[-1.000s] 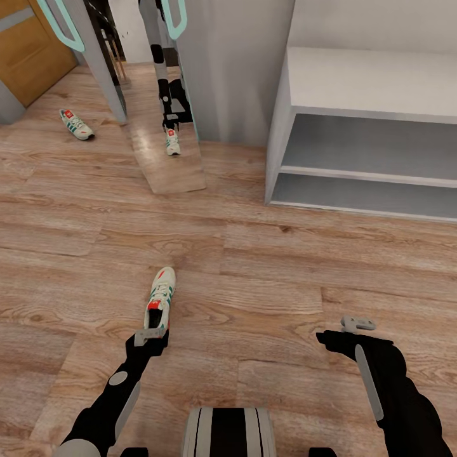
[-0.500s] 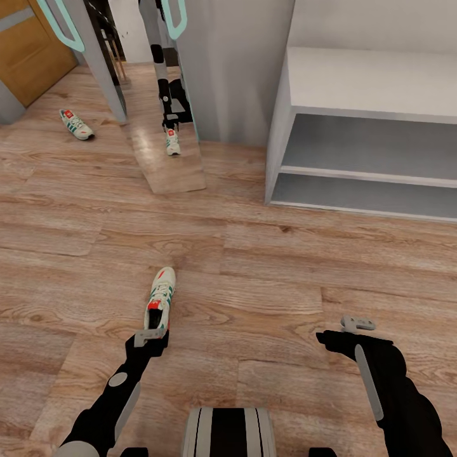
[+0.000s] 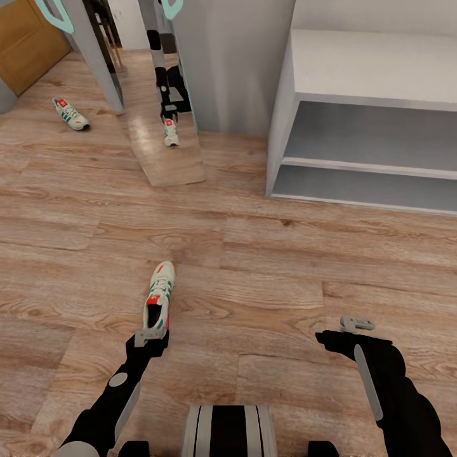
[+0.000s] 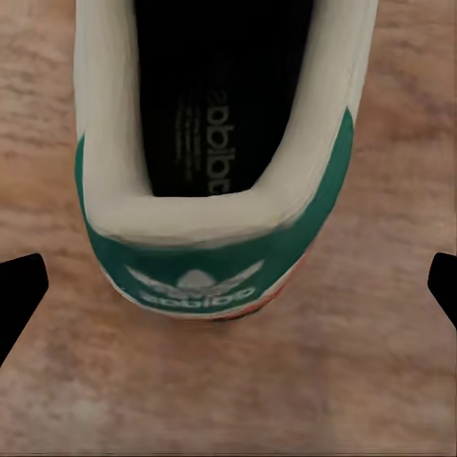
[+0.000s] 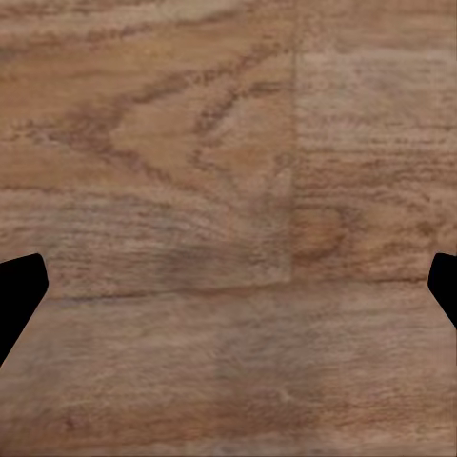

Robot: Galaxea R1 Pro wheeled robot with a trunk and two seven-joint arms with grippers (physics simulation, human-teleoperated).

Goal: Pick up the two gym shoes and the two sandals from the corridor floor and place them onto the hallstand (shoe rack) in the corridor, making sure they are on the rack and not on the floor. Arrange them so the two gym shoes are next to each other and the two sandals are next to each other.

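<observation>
Ahead, I see the wood floor [image 3: 254, 254] running up to the pale grey shoe rack [image 3: 374, 70] at the far right, its shelves bare. Leaning on the wall left of it is a mirror [image 3: 166, 95]. One sneaker [image 3: 160, 296] lies on the floor, its heel just beyond my left hand [image 3: 150, 334], whose fingers are spread apart. A second sneaker [image 3: 70, 114] lies far off left. My right hand [image 3: 357, 324] hovers over bare planks, fingers apart.

Black arms, grey panels, grey-tipped left pincer [image 3: 151, 334]; striped trunk.
</observation>
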